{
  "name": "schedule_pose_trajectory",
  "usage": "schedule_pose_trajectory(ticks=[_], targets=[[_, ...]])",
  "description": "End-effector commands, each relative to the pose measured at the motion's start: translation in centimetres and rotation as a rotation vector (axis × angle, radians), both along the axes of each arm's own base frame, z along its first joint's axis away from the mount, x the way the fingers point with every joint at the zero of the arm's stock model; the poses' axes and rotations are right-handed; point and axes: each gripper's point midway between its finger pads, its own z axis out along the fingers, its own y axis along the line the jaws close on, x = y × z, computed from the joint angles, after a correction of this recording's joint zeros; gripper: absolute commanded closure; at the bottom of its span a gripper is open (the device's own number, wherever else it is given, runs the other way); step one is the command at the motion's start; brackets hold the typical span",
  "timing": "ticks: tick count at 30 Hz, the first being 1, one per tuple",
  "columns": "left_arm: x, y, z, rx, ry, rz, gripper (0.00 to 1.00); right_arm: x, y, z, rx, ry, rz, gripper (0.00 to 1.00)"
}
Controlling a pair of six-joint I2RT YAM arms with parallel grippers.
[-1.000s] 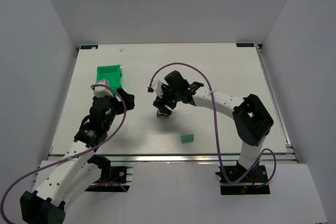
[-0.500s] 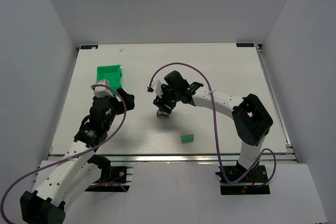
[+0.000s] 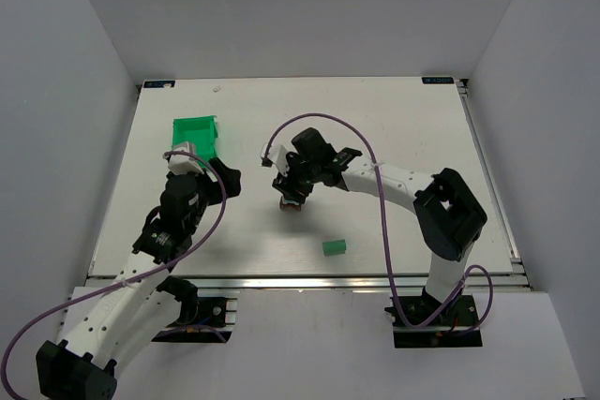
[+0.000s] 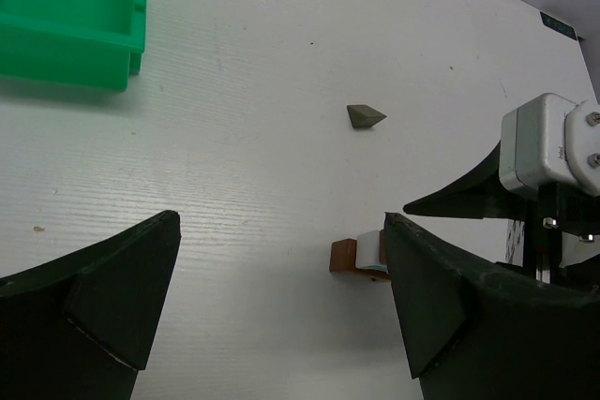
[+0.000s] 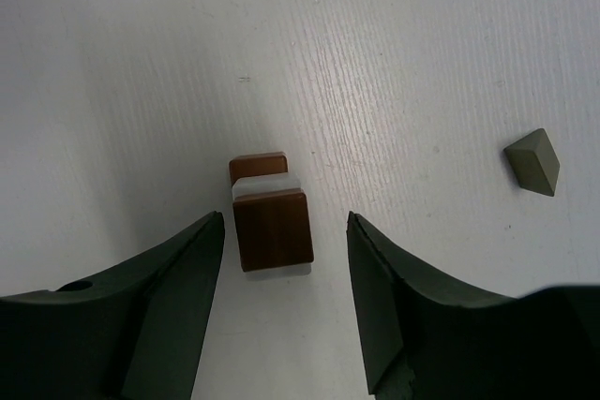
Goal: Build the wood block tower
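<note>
The wood block tower (image 5: 272,229) stands mid-table: a brown block on top, a whitish one under it, a brown base. My right gripper (image 5: 284,222) is open, one finger on each side of the tower's top, not touching it. In the top view the right gripper (image 3: 292,190) hangs over the tower (image 3: 293,206). In the left wrist view the tower (image 4: 356,255) is partly hidden behind my right-hand finger. My left gripper (image 4: 279,231) is open and empty, to the tower's left (image 3: 204,173).
A loose green block (image 3: 334,246) lies near the front edge, right of the tower. A small grey wedge block (image 5: 532,162) lies beyond the tower, also in the left wrist view (image 4: 365,116). A green plastic bin (image 3: 195,136) stands at the back left.
My right gripper has closed slightly over the tower. The left arm and the loose blocks have not moved.
</note>
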Motion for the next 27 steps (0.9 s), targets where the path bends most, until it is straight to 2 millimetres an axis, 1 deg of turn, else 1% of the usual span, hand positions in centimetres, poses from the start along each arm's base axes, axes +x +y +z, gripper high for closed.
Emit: schedule_pose_trajectory(ticks=[1,9,15,16,20,21,27], targets=[[0.02,-0.03,0.38,-0.005,-0.023,-0.008,0.02,-0.05,0.35,0.32,0.015,-0.025,0.008,0.40],[-0.02,-0.26,0.44,-0.008,-0.025,-0.020,0.02,-0.29,0.31,0.34,0.013,-0.027,0.016,0.48],[0.04,-0.29,0.31,-0.008,-0.024,-0.022,0.02,-0.59,0.02,0.54,0.017,-0.032,0.021,0.50],[0.04,-0.35,0.27,-0.009,-0.023,-0.025,0.02,-0.57,0.07,0.82,0.024,-0.038,0.023,0.51],[0.08,-0.42,0.24,-0.007,-0.021,-0.028,0.02,-0.75,-0.02,0.94,0.032,-0.041,0.026,0.55],[0.08,-0.47,0.28,-0.008,-0.023,-0.029,0.02,-0.81,0.01,0.98,0.035,-0.041,0.032,0.59],[0.08,-0.64,0.22,-0.009,-0.023,-0.041,0.02,-1.04,-0.06,1.17,0.040,-0.041,0.039,0.60]])
